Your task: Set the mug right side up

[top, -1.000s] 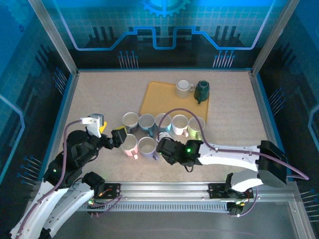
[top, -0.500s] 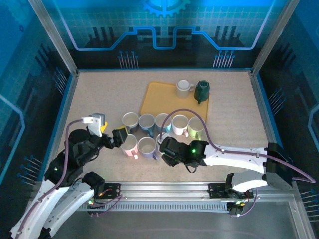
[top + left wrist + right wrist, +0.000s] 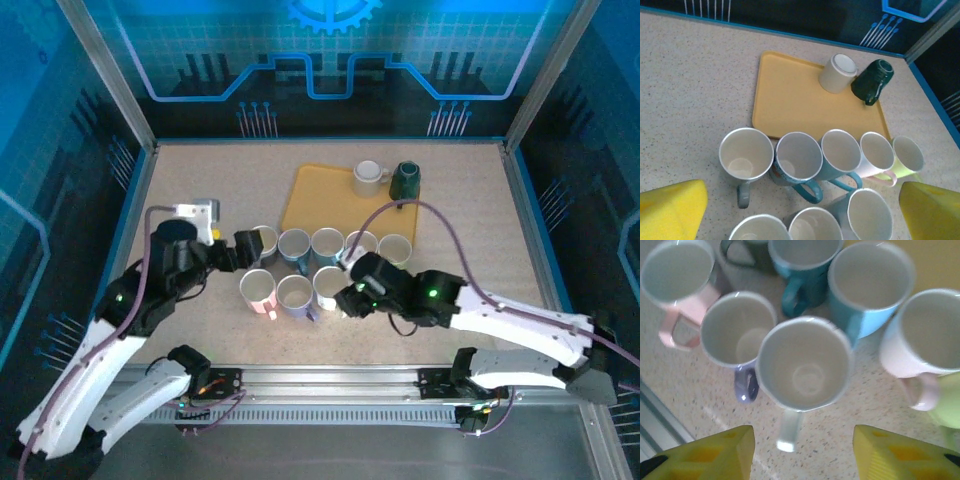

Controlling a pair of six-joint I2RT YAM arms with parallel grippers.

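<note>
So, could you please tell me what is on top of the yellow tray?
A cream mug and a dark green mug sit at the far right corner of the tray; the tray surface beneath them is covered.

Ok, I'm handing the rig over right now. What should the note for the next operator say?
Both open and empty: left gripper beside the left end of the mug group, right gripper over the front white mug.
Done: eight upright mugs stand on the table, on the near side of the tray, five in the back row and three in front.
Left to do: the cream mug and green mug at the tray's far edge look bottom-up; flip both.
</note>
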